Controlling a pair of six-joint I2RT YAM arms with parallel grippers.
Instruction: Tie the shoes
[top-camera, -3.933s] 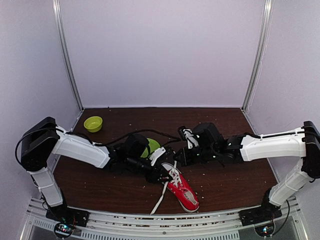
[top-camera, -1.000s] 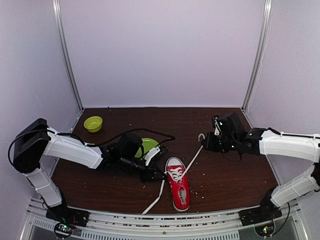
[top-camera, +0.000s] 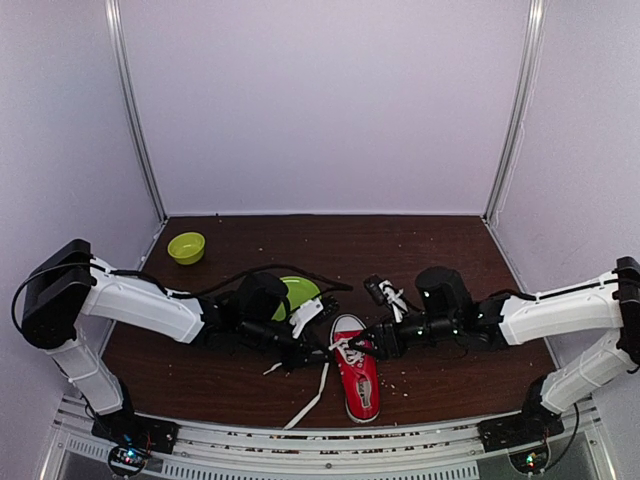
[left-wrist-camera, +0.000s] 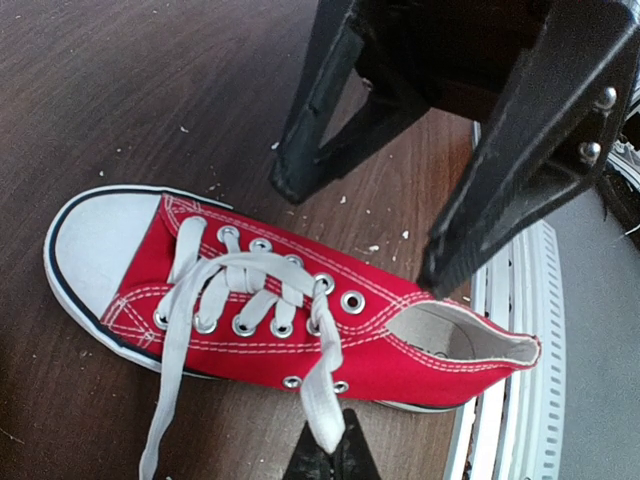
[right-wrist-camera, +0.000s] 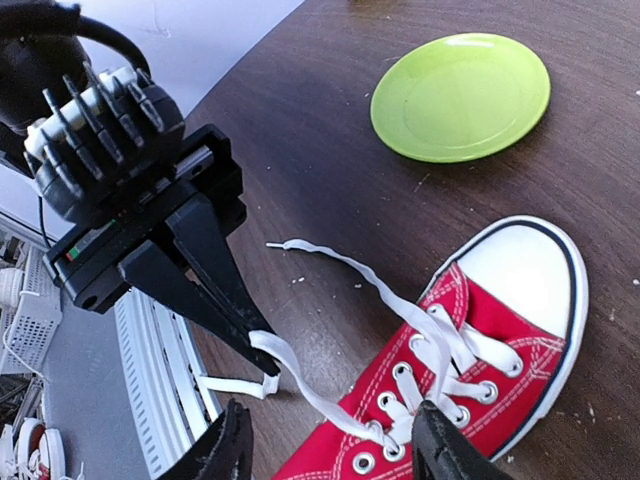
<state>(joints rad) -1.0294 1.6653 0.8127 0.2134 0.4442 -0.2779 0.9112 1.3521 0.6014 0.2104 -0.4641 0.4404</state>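
The red shoe stands on the table with its white toe cap toward the back. My left gripper is at the shoe's left side, shut on one white lace that rises from the top eyelets. My right gripper hovers open over the shoe's laced part, with nothing between its fingers. The other lace drapes off the shoe's left side, its tip lying on the table. In the top view my left gripper and my right gripper nearly meet above the eyelets.
A green plate lies just behind my left wrist, also in the right wrist view as the green plate. A small green bowl stands at the back left. A slack stretch of lace trails to the near table edge.
My right arm has swung from the back right down to the shoe and its gripper has opened, letting go of the lace it was pulling taut. The left gripper kept its hold.
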